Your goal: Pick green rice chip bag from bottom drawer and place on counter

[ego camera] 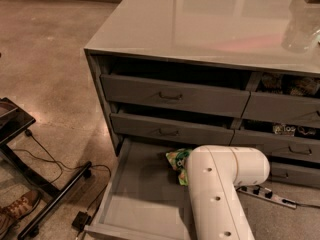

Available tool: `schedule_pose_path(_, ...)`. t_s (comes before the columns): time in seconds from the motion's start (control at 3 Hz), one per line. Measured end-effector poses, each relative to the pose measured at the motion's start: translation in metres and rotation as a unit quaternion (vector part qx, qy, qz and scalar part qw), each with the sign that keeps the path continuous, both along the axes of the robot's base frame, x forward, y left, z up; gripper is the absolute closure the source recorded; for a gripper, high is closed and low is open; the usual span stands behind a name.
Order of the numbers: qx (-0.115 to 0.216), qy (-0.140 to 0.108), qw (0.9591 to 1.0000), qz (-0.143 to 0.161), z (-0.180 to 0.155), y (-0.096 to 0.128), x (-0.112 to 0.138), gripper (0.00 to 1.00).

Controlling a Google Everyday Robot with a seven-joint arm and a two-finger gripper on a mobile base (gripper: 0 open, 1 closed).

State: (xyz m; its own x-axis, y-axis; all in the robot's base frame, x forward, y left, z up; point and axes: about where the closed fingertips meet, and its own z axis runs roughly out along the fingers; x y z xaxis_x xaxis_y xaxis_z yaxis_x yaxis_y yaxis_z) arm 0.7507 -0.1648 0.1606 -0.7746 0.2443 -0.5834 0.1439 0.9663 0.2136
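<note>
The bottom drawer (pixel 135 194) of the left stack is pulled out wide, its flat grey floor bare on the left. The green rice chip bag (pixel 178 163) lies in it near the back right, crinkled, mostly covered by my white arm (pixel 220 184). The arm reaches down over the drawer's right side and hides my gripper, which sits somewhere behind the arm's rounded end by the bag. The glossy grey counter (pixel 210 24) spans the top of the cabinet.
Two handled drawers (pixel 170 96) sit ajar above the open one. The right stack's drawers (pixel 290 109) are ajar with dark snack packs inside. A black stand and cables (pixel 45 184) are on the floor at left, with a shoe at the bottom left corner.
</note>
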Motion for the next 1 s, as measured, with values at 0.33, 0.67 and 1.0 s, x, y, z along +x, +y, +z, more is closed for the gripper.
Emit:
schedule_pose_path(0.33,0.027,-0.01,0.9995,0.01,0.019,-0.006,-0.015,1.0)
schedule_pose_path(0.67,0.086,-0.022,0.9961,0.002,0.029,-0.018,-0.044,1.0)
schedule_pose_path(1.0,0.134,-0.03,0.9905,0.0,0.036,-0.042,-0.073,1.0)
